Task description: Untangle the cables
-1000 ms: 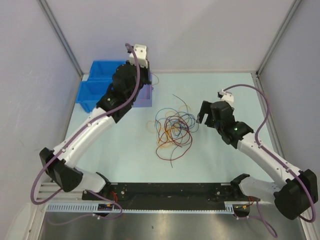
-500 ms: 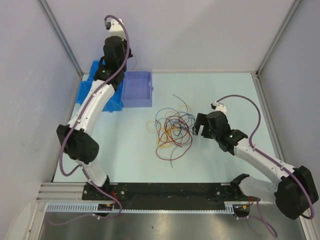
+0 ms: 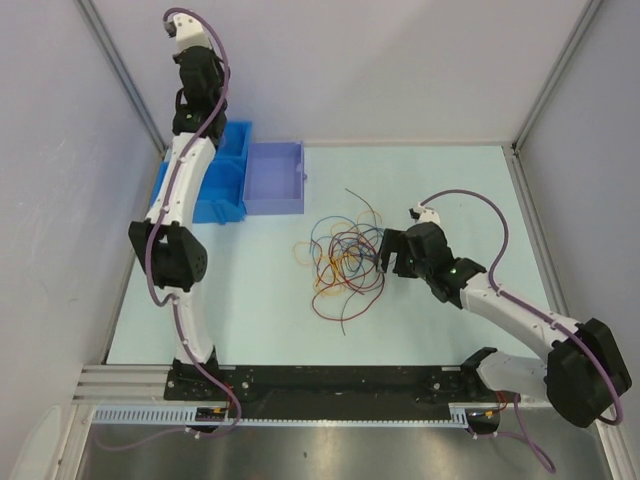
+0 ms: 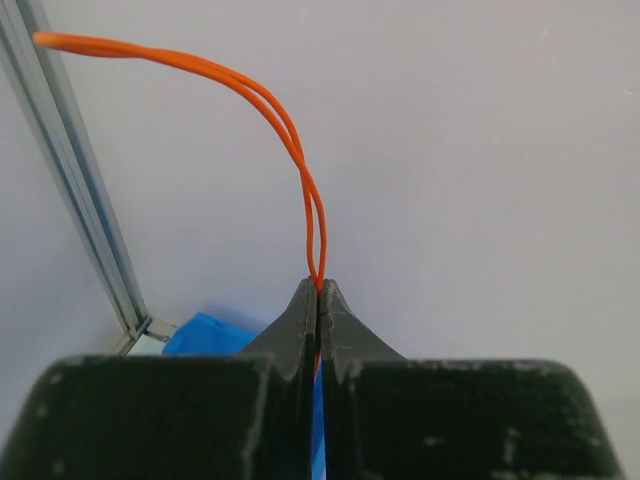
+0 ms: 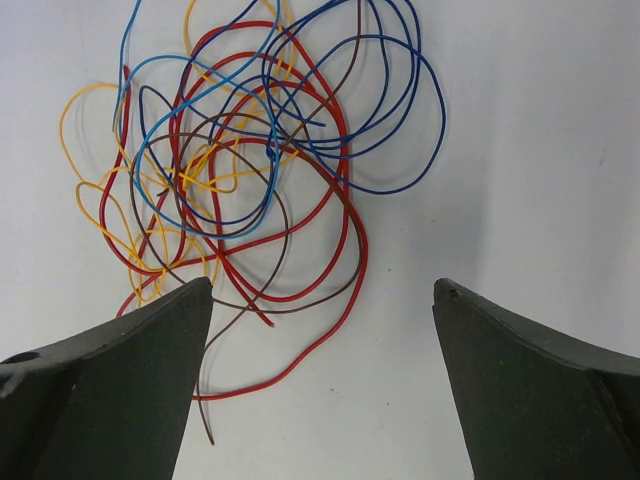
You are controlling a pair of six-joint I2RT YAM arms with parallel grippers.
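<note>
Now my left gripper [image 4: 319, 290] is closed on a doubled orange cable [image 4: 300, 160] and holds it high near the back wall, with the blue bins [image 3: 222, 185] below. My right gripper [image 5: 322, 292] is wide open and hovers just beside the pile of cables [image 3: 345, 258] in the middle of the table [image 3: 460, 190].

I think the thin orange cable could slip out, because only the fingertips pinch it. If the right gripper takes several loops together, it may tighten the tangle or drag the whole pile.

I can read no brand, label or writing anywhere.
</note>
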